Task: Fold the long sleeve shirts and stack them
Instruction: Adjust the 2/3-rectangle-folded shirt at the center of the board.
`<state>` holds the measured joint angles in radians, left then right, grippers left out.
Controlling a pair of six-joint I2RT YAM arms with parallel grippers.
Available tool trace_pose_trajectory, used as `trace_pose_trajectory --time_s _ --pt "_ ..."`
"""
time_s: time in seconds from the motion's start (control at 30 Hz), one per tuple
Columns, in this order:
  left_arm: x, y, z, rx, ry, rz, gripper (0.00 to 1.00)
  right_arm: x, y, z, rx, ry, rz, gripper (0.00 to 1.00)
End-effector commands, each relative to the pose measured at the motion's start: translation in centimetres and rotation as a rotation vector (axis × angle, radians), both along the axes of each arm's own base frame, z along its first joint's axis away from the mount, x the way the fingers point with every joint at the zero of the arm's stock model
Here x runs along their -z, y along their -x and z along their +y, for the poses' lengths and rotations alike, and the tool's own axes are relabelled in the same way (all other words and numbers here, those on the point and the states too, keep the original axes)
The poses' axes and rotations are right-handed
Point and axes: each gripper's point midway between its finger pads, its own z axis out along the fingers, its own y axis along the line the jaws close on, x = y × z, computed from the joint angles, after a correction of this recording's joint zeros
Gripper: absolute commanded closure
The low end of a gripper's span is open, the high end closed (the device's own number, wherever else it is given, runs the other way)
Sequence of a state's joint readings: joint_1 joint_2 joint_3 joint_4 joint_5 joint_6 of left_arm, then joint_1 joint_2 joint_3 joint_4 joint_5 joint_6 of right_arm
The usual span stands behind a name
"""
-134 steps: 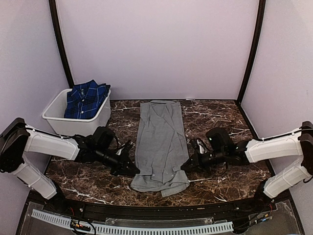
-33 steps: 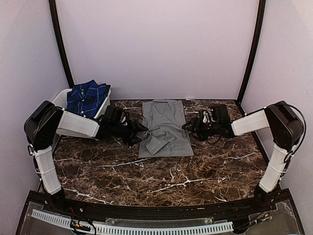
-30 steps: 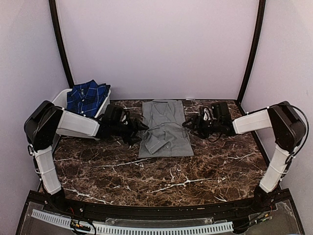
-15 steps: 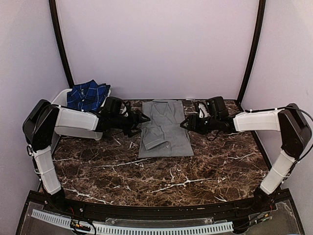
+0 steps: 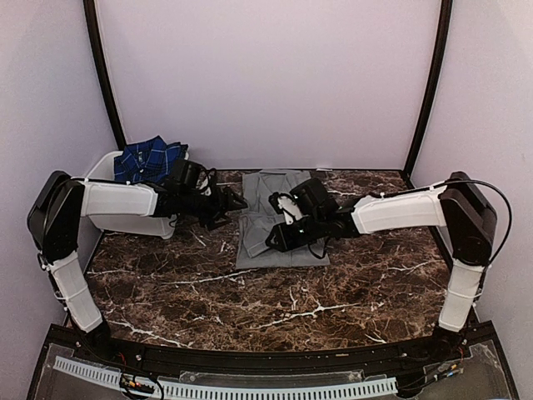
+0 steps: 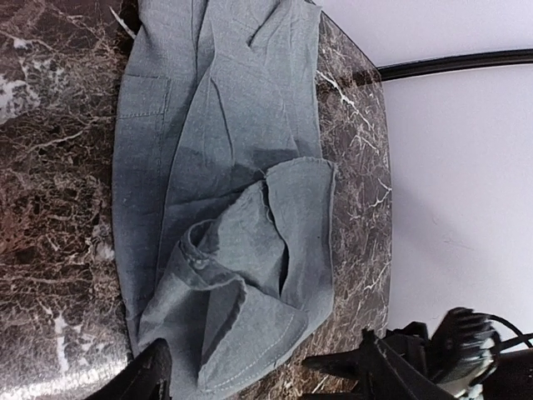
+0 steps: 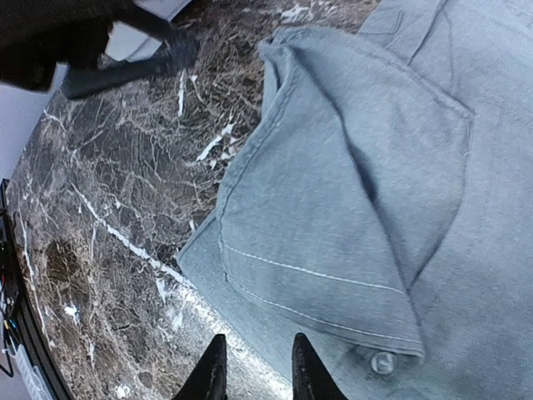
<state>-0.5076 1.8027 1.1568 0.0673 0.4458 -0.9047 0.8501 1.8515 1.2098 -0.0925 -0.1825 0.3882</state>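
Right gripper hovers over the near left corner of the grey shirt, its fingers drawn to a narrow gap. Marble and the shirt's edge show through that gap, and nothing is caught in it. Left gripper hangs just beside the shirt's left edge, to the right of the tub, with its jaws spread wide and nothing held.

Dark marble with white veins covers the table. At its far left corner stands a white plastic tub, and the navy-and-blue plaid shirt lies bundled in it, rising above the rim.

At the far middle of the table, the grey shirt lies folded into a compact rectangle. A loose sleeve end lies doubled over on top of the near half, its stitched cuff turned up. One small pale button shows beside that cuff.
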Motion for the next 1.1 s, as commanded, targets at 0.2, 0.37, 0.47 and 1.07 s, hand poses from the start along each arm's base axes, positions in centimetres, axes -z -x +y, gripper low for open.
trace_pose_trajectory --time_s 0.2,0.37,0.47,1.07 --pt "-2.3 3.2 3.5 0.006 -0.113 -0.050 0.27 3.8 1.3 3.1 -0.109 0.087 0.015 0.91" --pt "-3.5 3.8 4.0 0.017 -0.128 -0.077 0.28 4.7 -0.9 2.9 -0.063 0.166 -0.048 0.91" --pt "-3.5 4.0 3.9 0.028 -0.131 -0.078 0.29 4.3 -3.2 2.9 -0.015 0.194 -0.090 0.87" --pt "0.1 3.6 -1.4 0.153 -0.131 -0.044 0.42 5.3 -13.4 -2.4 0.279 0.235 -0.068 0.79"
